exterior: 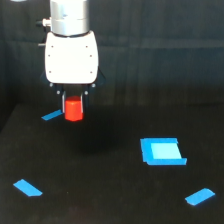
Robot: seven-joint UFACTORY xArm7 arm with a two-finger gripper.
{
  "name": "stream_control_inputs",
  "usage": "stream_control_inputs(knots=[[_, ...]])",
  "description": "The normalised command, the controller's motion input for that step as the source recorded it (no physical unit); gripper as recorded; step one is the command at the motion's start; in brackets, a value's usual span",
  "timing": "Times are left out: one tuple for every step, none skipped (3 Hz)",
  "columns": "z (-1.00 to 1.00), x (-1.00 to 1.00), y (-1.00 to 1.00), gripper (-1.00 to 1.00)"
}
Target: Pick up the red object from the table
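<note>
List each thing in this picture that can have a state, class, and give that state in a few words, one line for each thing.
gripper: shut on the red object, fingers mostly hidden in the dark.
red object: upright, held beneath the gripper; whether it is off the table cannot be told.
table: black, flat, bearing blue patches.
large blue patch: lying flat, apart from the gripper.
small blue patches: lying flat, untouched.
</note>
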Motion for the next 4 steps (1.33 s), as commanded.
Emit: stream_control_inputs(knots=[[-0.04, -0.07, 0.00, -0.94], [-0.10, -0.01, -0.02, -0.96], [-0.14, -0.10, 0.07, -0.99], [0.02, 0.02, -0.15, -1.00]])
